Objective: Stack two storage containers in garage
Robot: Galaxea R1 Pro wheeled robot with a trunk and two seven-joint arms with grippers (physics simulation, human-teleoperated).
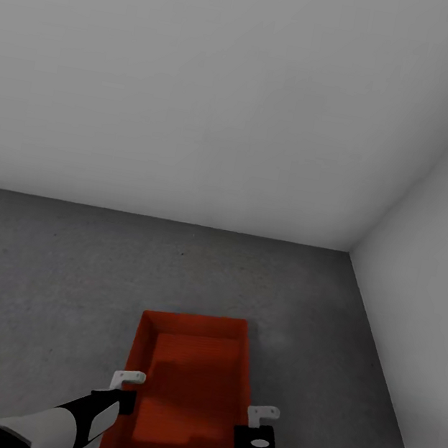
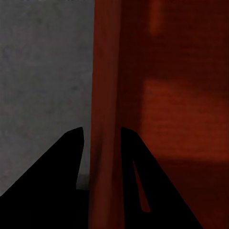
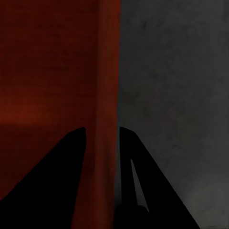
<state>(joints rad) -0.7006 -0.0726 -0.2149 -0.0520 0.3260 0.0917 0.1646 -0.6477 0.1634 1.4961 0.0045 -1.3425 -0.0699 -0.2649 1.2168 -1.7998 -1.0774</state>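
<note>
One bin (image 1: 185, 392) in the garage, over the grey floor (image 1: 48, 275) near the corner, long axis running away from the robot. Left gripper (image 1: 126, 383) and right gripper (image 1: 263, 419): jaws nearly closed, each straddling a long side wall, one finger inside, one outside. Can't tell if the bin's down yet; next it's lower or release, w/ both arms equally near.

I see one orange-red bin (image 1: 186, 385) low in front of me, over the dark grey floor (image 1: 48, 275), open side up. My left gripper (image 1: 127, 378) sits at its left long wall, my right gripper (image 1: 264, 413) at its right long wall. Ahead, pale grey walls (image 1: 203, 89) meet in a corner to the right.
</note>
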